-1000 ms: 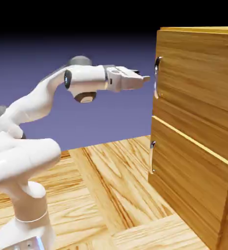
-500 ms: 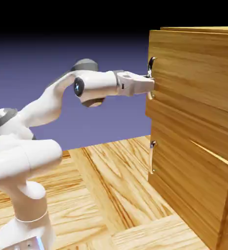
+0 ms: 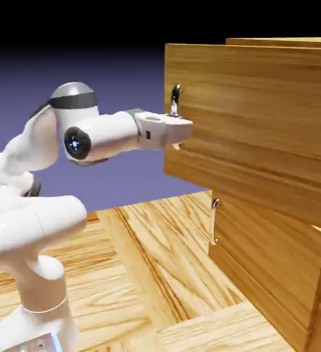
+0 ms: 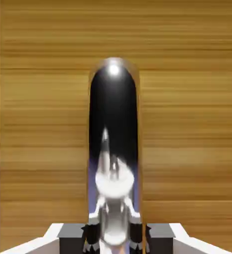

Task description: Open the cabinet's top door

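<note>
The cabinet (image 3: 273, 268) stands on a floor of pale wood-grain panels (image 3: 156, 254).

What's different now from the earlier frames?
The top door has swung open, its handle edge moving to the exterior view's left. The pincer, first short of that handle, has closed on it and drawn back. The lower panel stayed shut.

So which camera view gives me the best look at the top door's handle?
The hand view: the handle fills its middle, large and face-on, running down between the fingertips. The exterior view shows it small, side-on, its lower part hidden by the pincer.
</note>
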